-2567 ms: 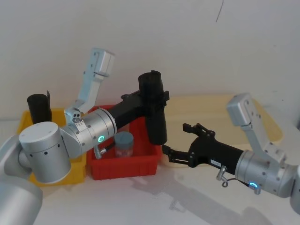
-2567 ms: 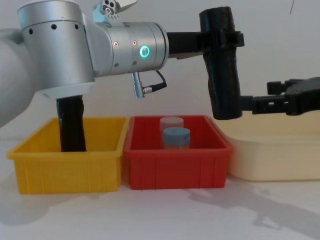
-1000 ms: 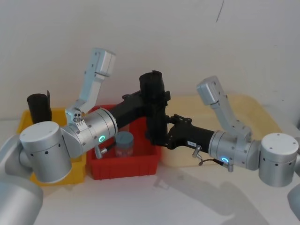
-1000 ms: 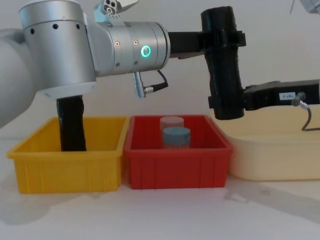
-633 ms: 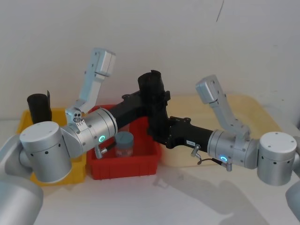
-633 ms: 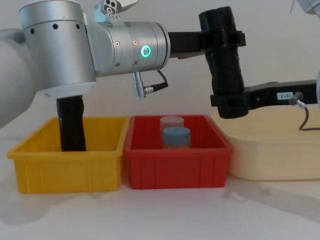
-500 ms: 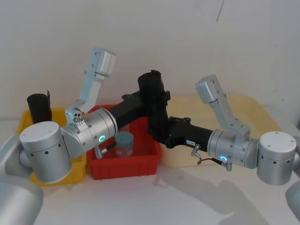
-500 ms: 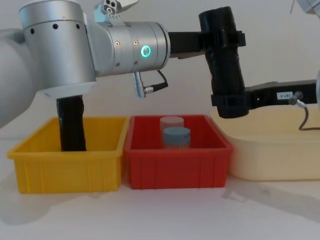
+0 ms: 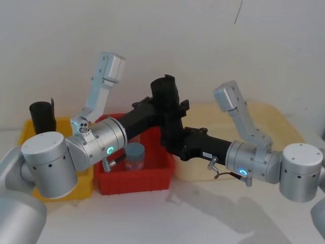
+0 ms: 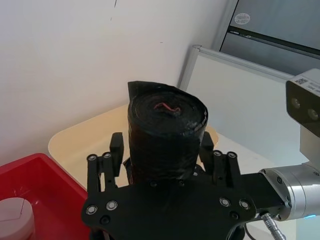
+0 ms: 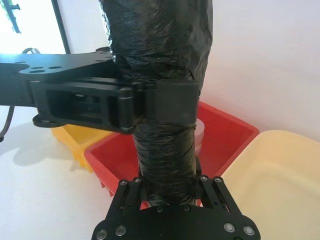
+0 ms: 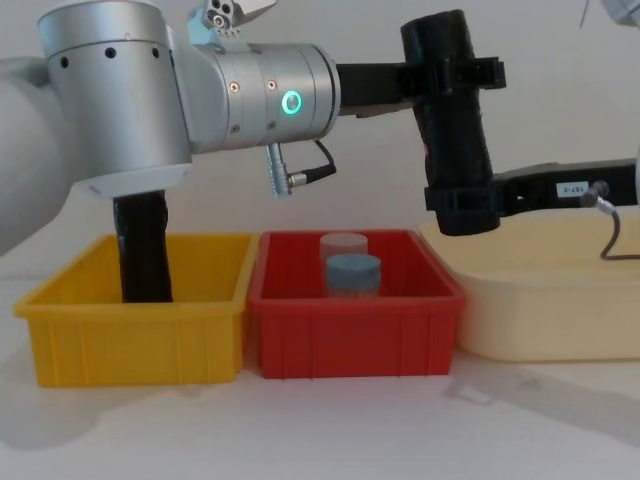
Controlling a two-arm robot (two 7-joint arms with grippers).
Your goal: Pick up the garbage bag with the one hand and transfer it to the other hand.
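Above the edge where the red bin (image 12: 350, 330) meets the cream tray (image 12: 560, 310), the bag (image 12: 452, 120) is hanging upright in the air, well clear of both. The right gripper (image 12: 462, 208) is clamping its lower end, jaws closed on the roll. The left gripper (image 12: 455, 70) is sitting around the upper end; in the left wrist view its fingers (image 10: 116, 150) are standing slightly off the roll's sides, so it looks parted rather than gripping.

By my reading the handover is nearly finished. The left gripper should be spreading fully, then backing straight out along its own arm line without dragging the top sideways. The right is holding only the bottom, and a tall roll could be levering in that grip, so it should be squeezing firmly.

Below, two jars (image 12: 352, 272) are standing in the red bin, and a slimmer roll (image 12: 143, 250) is standing in the yellow bin (image 12: 130, 340) farther left. Nothing seems to be blocking the retreat.
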